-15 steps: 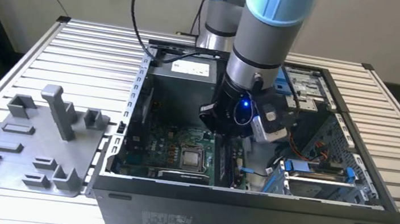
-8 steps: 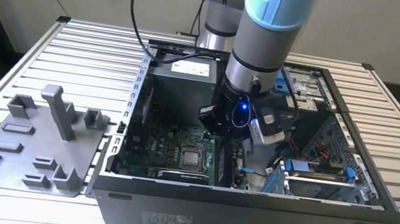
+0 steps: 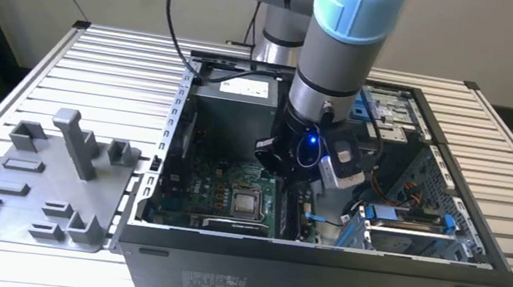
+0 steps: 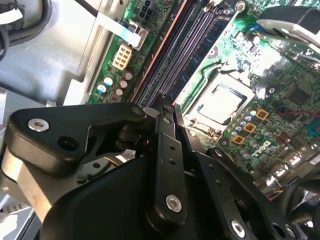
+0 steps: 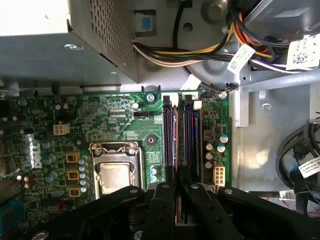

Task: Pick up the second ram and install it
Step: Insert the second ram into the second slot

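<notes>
The arm reached straight down into the computer case [image 3: 479,244], its gripper [image 5: 175,192] poised over the motherboard [image 5: 125,130]. Its fingers [image 4: 167,150] were pressed together, clamped on the second ram [image 5: 175,150], which stood edgewise in the memory slots [image 5: 192,140] directly beneath the fingertips

Robotics lab, slatted metal bench [image 3: 40,73], opened computer case [image 3: 319,269]

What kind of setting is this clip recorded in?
Most likely a robotics lab or test bench for PC assembly: an open computer case lies on a slatted metal table, beside a grey fixture tray, with the gripper over the motherboard.
</notes>
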